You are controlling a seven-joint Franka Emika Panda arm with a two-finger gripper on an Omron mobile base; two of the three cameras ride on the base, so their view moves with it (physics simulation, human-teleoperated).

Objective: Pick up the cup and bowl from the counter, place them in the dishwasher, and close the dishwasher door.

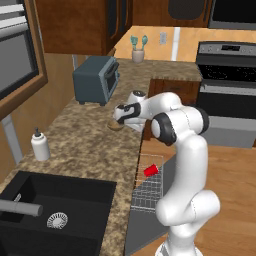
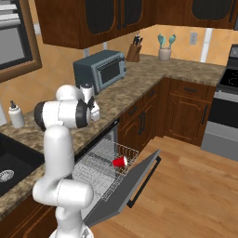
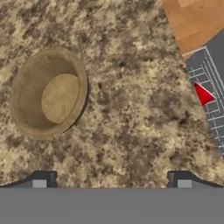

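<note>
Bowl (image 3: 49,92) sat upright on the worktop (image 3: 131,109), near the front edge, up and left of the pincer (image 3: 111,180) in the hand view. Pincer was wide open, holding nothing, fingertips (image 3: 40,181) apart with bare granite between them. Cup (image 2: 120,161) already lay on its side in the dishwasher (image 2: 100,174) rack, so the bowl was the step in hand (roughly halfway through the task, I'd judge).

To do it well you needed to shift the hand toward the bowl, since it was off-centre from the pincer line. Straddle one rim wall with one finger inside and one outside, then close; the bowl looked too wide and shallow to span whole. Come down straight, or you'd nudge it along the smooth stone.

Dishwasher door (image 2: 125,188) was only partly lowered, at a slant, beside the arm, with the rack pulled out over it. Along the worktop stood a toaster oven (image 1: 96,78), a white soap bottle (image 1: 40,145) by the black sink (image 1: 50,210), and a utensil holder (image 1: 138,54) in the corner. Steel range (image 1: 227,85) sat at the far right, over a wood floor.
</note>
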